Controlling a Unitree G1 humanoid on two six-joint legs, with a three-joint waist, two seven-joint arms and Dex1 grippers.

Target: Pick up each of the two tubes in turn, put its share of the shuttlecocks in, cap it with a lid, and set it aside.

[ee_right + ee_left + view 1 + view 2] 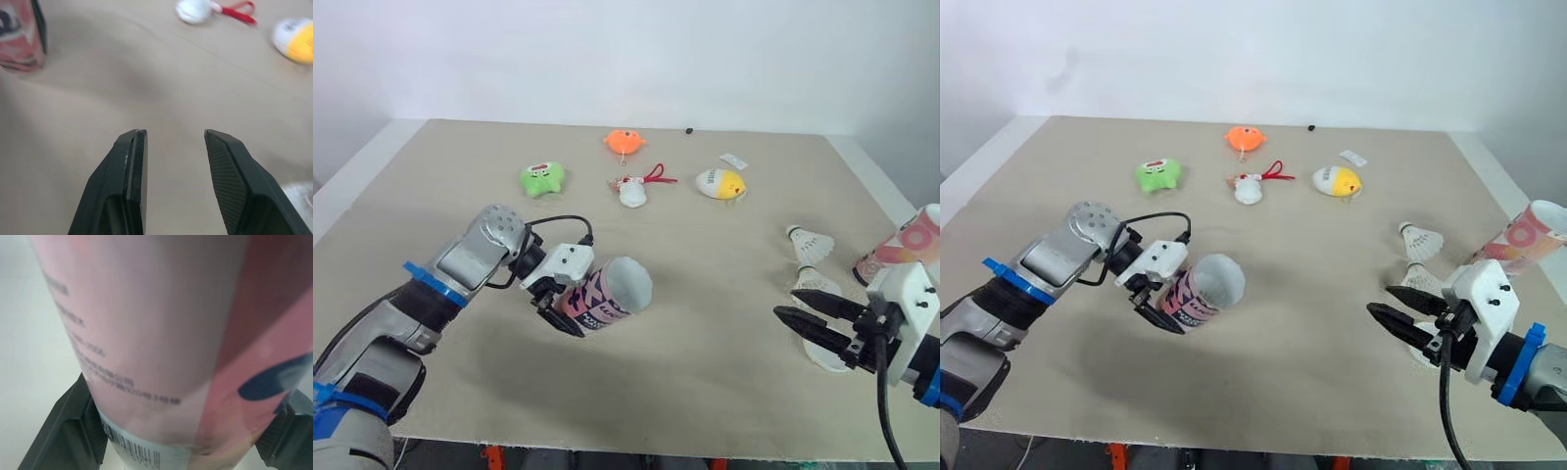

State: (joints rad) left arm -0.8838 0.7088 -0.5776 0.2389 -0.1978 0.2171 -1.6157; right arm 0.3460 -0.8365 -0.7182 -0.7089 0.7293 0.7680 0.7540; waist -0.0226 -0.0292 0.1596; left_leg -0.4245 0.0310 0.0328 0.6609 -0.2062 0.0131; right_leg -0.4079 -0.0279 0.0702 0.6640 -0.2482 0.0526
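My left gripper (pixel 563 294) is shut on a pink printed tube (pixel 607 292), held tilted above the table (pixel 705 372) with its open mouth facing right. In the left wrist view the tube (pixel 161 333) sits between both fingers (pixel 73 431). A second pink tube (pixel 906 245) stands at the table's right edge. Two white shuttlecocks (pixel 810 243) (pixel 818 284) lie just left of it. My right gripper (pixel 785 304) stands open low over the table beside the nearer shuttlecock, nothing between its fingers (pixel 132 161). A whitish object (pixel 827 354) lies partly hidden under it.
Small toys lie at the back: a green plush (pixel 543 177), an orange one (pixel 625 142), a white one with a red strap (pixel 634 189) and a yellow-white egg (pixel 722 183). The table's front edge runs close below both arms.
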